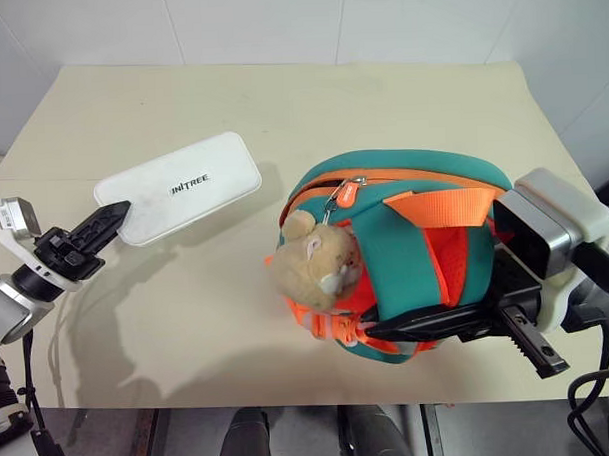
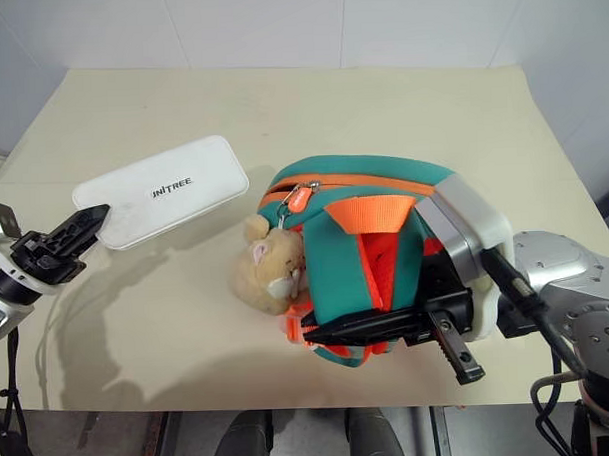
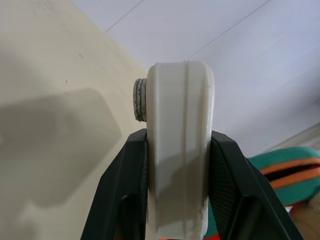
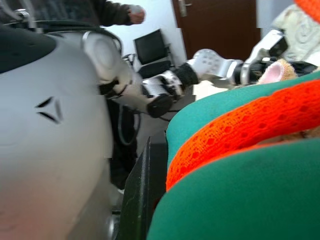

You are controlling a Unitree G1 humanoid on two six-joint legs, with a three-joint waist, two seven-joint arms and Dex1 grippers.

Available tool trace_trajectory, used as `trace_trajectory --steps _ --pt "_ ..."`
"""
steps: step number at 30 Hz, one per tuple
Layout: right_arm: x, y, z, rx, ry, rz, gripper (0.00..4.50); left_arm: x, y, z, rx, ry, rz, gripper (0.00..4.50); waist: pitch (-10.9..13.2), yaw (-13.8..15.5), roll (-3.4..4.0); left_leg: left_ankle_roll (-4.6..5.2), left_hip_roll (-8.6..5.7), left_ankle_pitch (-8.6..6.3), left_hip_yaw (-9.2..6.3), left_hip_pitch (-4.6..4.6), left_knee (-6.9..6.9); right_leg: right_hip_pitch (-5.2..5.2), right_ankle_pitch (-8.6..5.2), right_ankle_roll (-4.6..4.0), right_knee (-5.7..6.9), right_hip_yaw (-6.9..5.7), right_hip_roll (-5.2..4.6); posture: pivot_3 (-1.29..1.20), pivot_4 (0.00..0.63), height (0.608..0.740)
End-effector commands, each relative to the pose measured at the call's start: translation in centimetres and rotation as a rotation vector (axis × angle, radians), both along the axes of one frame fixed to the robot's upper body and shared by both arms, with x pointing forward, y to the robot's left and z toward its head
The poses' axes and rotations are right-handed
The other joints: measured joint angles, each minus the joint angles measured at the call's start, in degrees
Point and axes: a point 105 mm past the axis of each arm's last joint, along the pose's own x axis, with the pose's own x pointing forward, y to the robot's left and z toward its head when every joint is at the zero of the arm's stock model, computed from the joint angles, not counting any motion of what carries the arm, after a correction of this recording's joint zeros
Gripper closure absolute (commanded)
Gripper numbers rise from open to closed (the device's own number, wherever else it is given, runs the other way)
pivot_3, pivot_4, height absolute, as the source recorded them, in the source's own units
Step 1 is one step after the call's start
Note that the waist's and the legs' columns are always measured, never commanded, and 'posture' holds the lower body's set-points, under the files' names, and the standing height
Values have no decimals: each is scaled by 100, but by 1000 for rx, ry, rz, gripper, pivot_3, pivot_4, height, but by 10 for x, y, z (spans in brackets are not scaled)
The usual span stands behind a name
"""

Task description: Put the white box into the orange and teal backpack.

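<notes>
One flat white rounded-corner box (image 1: 178, 186) with dark lettering sits clamped at its end in the left gripper (image 1: 112, 217). One small teal and orange fabric backpack (image 1: 405, 246) is held by the right gripper (image 1: 458, 328). One tan plush bear toy (image 1: 318, 265) hangs on it. One cream table (image 1: 188, 322) is beneath all.

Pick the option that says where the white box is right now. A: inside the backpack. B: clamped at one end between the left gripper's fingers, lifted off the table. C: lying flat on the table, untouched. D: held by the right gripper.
B: the left gripper is shut on one end of the white box, which casts a separate shadow on the table; the orange and teal backpack sits apart, held by the right gripper.
</notes>
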Motion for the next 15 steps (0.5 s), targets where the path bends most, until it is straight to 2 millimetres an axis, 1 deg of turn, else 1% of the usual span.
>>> trace_trajectory --steps 1,5,9,13,15 --pt "-4 -3 -2 -3 -54 40 4500 -9 5 20 27 -77 -5 3253 0 3 0 0 0 0 0 0 0 0 0 0 0 0 0 0 150 740" --pt "10 -7 -18 -45 -113 25 4500 -17 7 22 55 -86 -17 3253 0 -16 -1 0 0 0 0 1 4 0 0 0 1 -1 0 0 150 740" --pt "22 -9 -30 -77 -141 25 4500 -30 0 28 105 -128 -70 3253 0 -8 -1 0 0 0 1 2 8 2 0 0 4 -1 0 0 150 740" --pt "29 -12 -39 -100 -138 15 4500 -41 -4 35 154 -223 -83 3253 -1 4 -1 -1 0 0 1 2 8 3 0 0 5 -2 0 0 150 740" --pt "37 -15 -43 -94 -118 -14 4500 -48 -5 41 182 -296 -84 3253 -1 5 -1 -1 0 0 1 3 9 4 0 0 6 -2 0 0 150 740"
